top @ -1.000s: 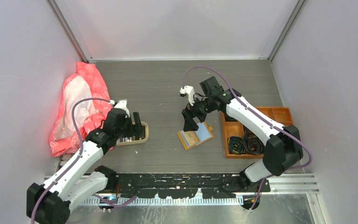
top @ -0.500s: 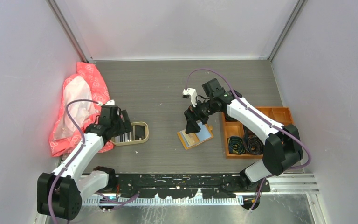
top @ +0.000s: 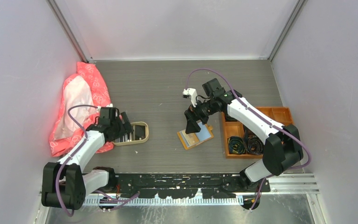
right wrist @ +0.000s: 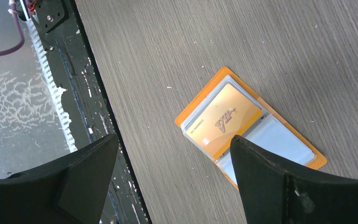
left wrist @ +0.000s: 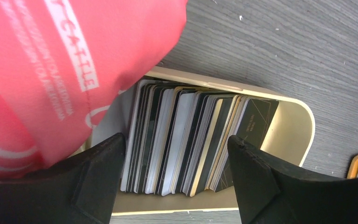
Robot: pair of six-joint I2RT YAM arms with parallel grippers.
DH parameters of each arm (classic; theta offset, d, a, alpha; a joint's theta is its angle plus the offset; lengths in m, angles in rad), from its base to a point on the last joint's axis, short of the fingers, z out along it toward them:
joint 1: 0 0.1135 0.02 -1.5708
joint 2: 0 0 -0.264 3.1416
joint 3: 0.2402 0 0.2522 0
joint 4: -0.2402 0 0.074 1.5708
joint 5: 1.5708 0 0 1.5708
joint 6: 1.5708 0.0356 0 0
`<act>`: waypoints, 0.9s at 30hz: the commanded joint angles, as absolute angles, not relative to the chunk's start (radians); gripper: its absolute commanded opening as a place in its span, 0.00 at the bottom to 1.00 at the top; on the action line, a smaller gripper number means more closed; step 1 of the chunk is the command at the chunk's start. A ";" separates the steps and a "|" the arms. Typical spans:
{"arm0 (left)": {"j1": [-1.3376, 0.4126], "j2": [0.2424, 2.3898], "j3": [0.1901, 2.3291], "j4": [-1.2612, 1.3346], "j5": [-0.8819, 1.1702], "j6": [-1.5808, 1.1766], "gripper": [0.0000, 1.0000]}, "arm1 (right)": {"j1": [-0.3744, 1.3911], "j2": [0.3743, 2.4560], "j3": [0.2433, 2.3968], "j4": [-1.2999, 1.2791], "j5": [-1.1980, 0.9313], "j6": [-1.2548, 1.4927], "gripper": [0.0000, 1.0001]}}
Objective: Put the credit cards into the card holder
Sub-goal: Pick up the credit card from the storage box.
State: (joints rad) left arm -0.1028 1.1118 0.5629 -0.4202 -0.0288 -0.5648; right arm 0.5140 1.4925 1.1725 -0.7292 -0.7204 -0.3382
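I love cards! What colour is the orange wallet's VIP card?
VIP card: golden-orange; right wrist view.

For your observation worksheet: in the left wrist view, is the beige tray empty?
No, a packed row of credit cards stands on edge inside the beige tray.

A crumpled red plastic bag point(top: 81, 105) lay left on the grey table point(top: 168, 88), overlapping a beige tray point(top: 142, 138). At right stood an orange compartmented box point(top: 279, 113) holding black coils point(top: 244, 142).
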 commanded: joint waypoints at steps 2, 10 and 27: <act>-0.084 1.106 0.511 -0.305 0.137 -0.635 0.77 | 0.517 1.457 1.195 -0.722 -0.747 -0.351 0.95; -0.087 1.059 0.429 -0.156 0.365 -0.787 0.67 | 0.516 1.454 1.199 -0.728 -0.740 -0.358 0.95; -0.144 0.992 0.400 -0.042 0.366 -0.903 0.68 | 0.501 1.455 1.201 -0.735 -0.746 -0.363 0.95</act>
State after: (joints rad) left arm -0.1383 1.0061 0.4042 -0.1429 0.3420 -0.8619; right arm 0.5072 1.4925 1.1725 -0.7383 -0.7204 -0.3515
